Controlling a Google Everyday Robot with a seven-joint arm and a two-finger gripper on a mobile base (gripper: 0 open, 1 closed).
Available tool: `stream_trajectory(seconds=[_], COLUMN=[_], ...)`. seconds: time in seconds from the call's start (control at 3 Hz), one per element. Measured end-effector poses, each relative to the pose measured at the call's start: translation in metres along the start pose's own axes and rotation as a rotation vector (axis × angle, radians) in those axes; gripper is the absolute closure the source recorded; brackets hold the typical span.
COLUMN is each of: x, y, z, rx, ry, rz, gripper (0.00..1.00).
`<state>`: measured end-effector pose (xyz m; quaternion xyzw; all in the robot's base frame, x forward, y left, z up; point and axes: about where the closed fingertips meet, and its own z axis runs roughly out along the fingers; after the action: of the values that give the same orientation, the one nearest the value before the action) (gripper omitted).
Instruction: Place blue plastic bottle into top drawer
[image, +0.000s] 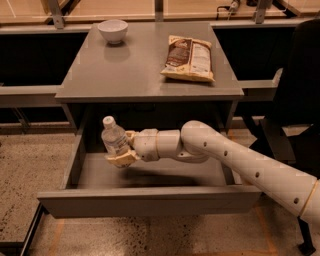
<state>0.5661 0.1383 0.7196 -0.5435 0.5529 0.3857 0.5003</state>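
The blue plastic bottle (114, 138), clear with a white cap, is held slightly tilted by my gripper (121, 149). The gripper is opening around the bottle's lower body, with a tan finger (119, 159) under it. The bottle hangs over the left part of the open top drawer (150, 200), above its grey floor (165, 175) and not touching it. My white arm (240, 160) reaches in from the right across the drawer.
A white bowl (112, 30) stands at the back left of the grey desk top (135, 70). A brown chip bag (190, 57) lies at the back right. A dark chair (295, 110) stands at the right. Speckled floor lies to the left of the drawer.
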Motion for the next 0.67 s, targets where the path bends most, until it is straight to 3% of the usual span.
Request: stream_trajectory(seconds=[0.67], x=[0.021], y=[0.01], z=[0.025], rx=[0.001], ry=[-0.072], rz=[0.068], gripper=[0.36])
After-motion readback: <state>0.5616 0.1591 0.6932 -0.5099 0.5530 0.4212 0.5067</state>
